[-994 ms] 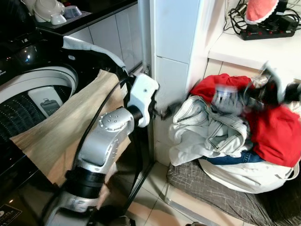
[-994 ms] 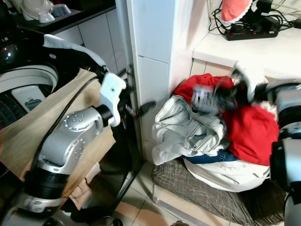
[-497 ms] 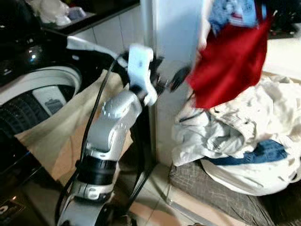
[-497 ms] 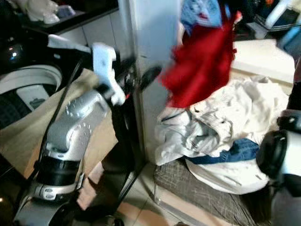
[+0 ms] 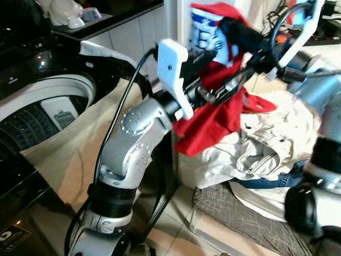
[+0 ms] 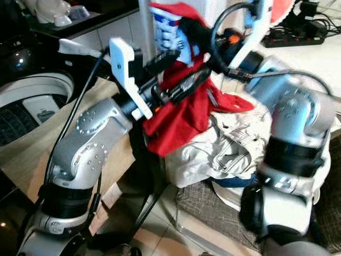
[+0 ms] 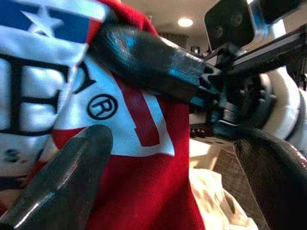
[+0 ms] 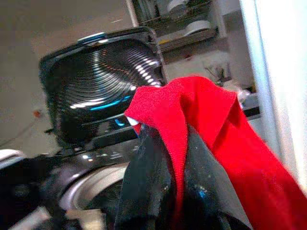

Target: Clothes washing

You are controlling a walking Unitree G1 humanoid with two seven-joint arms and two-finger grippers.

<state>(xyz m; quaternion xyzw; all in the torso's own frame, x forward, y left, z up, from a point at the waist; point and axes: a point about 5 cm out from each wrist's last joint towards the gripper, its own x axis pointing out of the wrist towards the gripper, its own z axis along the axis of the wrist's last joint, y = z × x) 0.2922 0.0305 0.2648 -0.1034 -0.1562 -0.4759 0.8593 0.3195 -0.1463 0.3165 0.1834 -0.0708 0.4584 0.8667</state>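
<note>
While the right gripper stays clamped on the red shirt, held aloft, with the left gripper spread open just beside it, nothing appears loaded: washer drum well apart, laundry pile below remaining.

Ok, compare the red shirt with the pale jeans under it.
The red shirt hangs in the air, pinched by the right gripper; the pale jeans lie crumpled on the laundry pile. The shirt carries a white and blue print; the jeans are plain. Both are unwashed laundry outside the washing machine.
</note>
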